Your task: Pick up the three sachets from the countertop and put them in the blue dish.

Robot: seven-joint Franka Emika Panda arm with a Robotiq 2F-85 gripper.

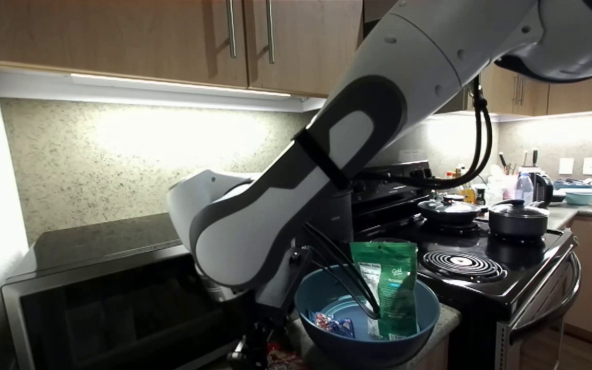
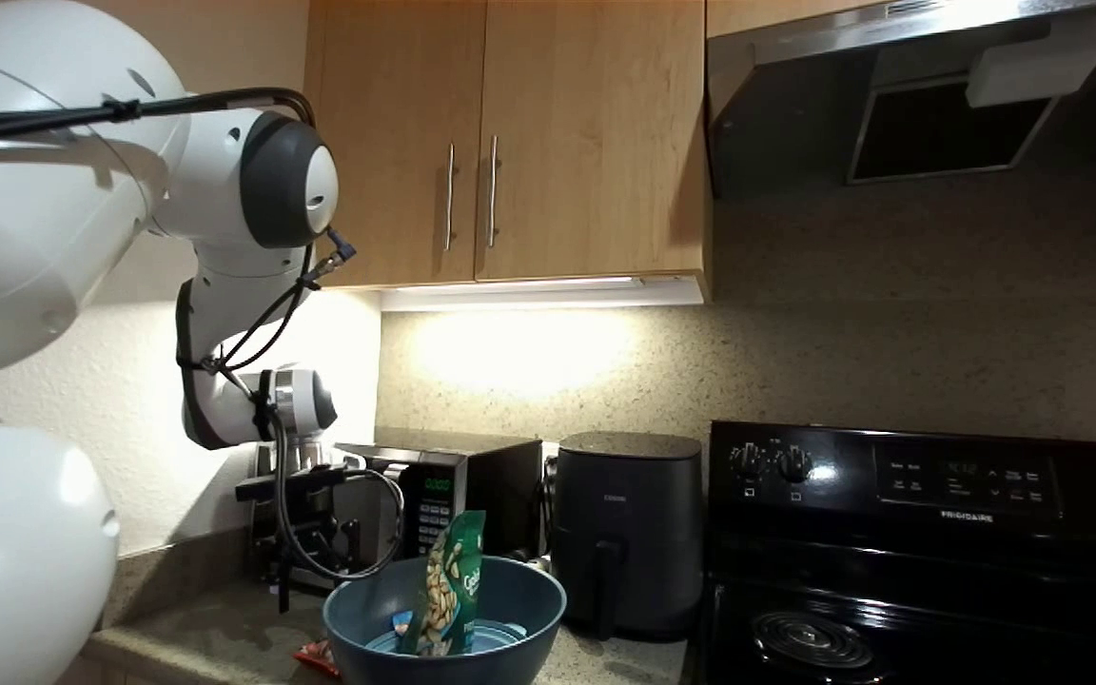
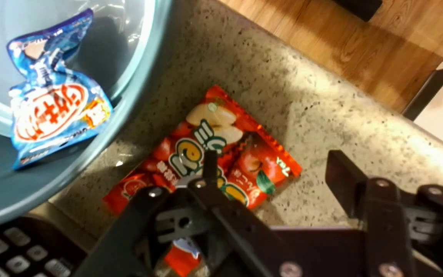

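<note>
A red sachet with apple pictures lies flat on the countertop, just outside the blue dish. In the wrist view my gripper is open above it; the left finger overlaps the sachet, and the right finger is over bare counter. Nothing is held between them. Inside the dish lies a small blue sachet. A green pouch stands upright in the dish in both exterior views. My gripper appears beside the dish in an exterior view, its fingertips hard to make out there.
The microwave stands close to my gripper. An air fryer is behind the dish, with the stove beyond the counter. The counter's edge drops to a wooden floor. A red patch shows through my gripper's linkage; its source is unclear.
</note>
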